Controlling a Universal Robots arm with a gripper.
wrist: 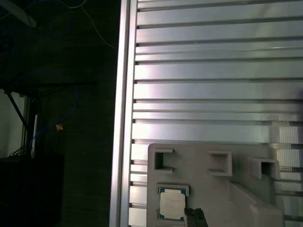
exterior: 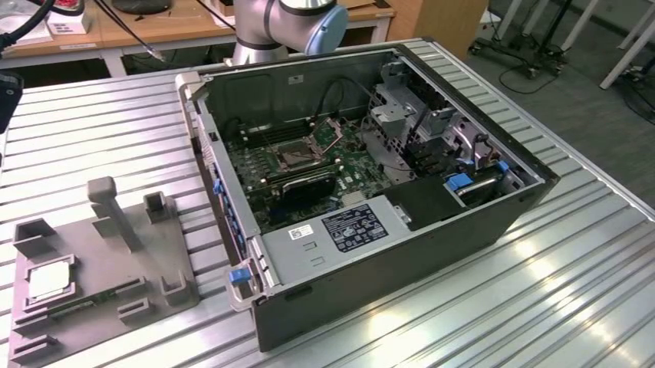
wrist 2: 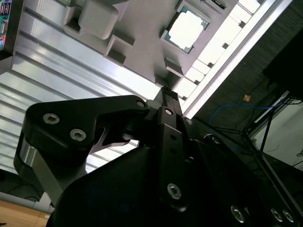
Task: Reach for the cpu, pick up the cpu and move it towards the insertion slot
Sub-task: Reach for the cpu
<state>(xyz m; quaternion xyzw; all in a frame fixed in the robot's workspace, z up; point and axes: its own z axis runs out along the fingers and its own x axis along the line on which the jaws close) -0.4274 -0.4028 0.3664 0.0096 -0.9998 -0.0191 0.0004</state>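
**cpu in tray, not picked up yet**

The cpu (exterior: 49, 282) lies flat in a pocket of the grey fixture tray (exterior: 103, 264), metal top up. In the second wrist view the gripper (wrist 2: 168, 97) hangs above the tray's edge, near the cpu but not touching it. It is shut, with nothing in it. The insertion slot (exterior: 290, 156) is well apart from the tray, on the board inside the open computer case (exterior: 430, 253). The case stands just beside the tray on the slatted table (exterior: 573, 291).

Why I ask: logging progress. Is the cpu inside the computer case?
No, in the exterior view the cpu lies on the grey tray, outside the computer case.
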